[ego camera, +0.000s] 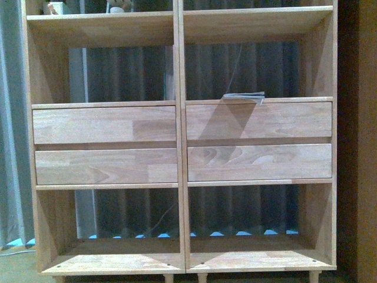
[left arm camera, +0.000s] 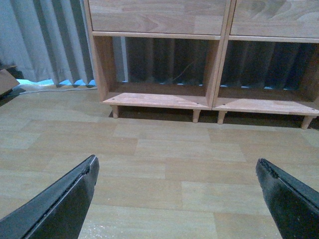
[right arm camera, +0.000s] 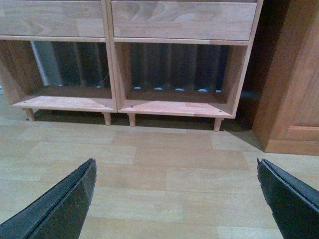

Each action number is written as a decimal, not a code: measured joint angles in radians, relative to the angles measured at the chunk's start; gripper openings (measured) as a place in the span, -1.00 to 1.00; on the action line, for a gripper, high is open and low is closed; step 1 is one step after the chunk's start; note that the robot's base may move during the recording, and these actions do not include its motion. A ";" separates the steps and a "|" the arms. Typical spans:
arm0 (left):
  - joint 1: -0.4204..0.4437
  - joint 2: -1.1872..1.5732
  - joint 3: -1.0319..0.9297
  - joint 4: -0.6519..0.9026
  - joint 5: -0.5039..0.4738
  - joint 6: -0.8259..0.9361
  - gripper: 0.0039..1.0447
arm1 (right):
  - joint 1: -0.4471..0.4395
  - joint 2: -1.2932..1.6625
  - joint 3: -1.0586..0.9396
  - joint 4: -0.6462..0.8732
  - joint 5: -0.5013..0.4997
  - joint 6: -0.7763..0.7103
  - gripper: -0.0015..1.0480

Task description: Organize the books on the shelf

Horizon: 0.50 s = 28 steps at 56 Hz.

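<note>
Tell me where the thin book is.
In the front view, the thin book lies flat in the right middle compartment of the shelf, just above the upper right drawer.

You had the shelf (ego camera: 179,59) straight ahead, standing on the floor (left arm camera: 159,164) with a curtain (ego camera: 12,118) behind it. A thin book (ego camera: 242,96) lay flat at the front edge of the right column's middle compartment, directly above the upper right drawer (ego camera: 259,121). A cabinet (right arm camera: 291,84) stood just right of the shelf.

Pale wood-plank floor (left arm camera: 164,164); grey pleated curtain (left arm camera: 45,40) behind; brown wooden cabinet (right arm camera: 294,74) at right.
</note>
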<state>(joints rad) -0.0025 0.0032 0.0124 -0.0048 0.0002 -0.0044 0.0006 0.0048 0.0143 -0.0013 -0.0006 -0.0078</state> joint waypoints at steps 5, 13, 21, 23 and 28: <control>0.000 0.000 0.000 0.000 0.000 0.000 0.86 | 0.000 0.000 0.000 0.000 0.000 0.000 0.86; 0.000 0.000 0.000 0.000 -0.001 0.000 0.86 | 0.000 0.000 0.000 0.000 0.000 0.000 0.86; 0.000 0.000 0.000 0.000 -0.001 0.000 0.86 | 0.000 0.000 0.000 0.000 0.000 0.000 0.86; 0.000 0.000 0.000 0.000 0.000 0.000 0.86 | 0.000 0.000 0.000 0.000 0.000 0.000 0.86; 0.000 0.000 0.000 0.000 -0.001 0.000 0.86 | 0.000 0.000 0.000 0.000 0.000 0.000 0.86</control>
<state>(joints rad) -0.0025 0.0032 0.0124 -0.0048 -0.0006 -0.0044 0.0006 0.0048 0.0143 -0.0013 -0.0006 -0.0074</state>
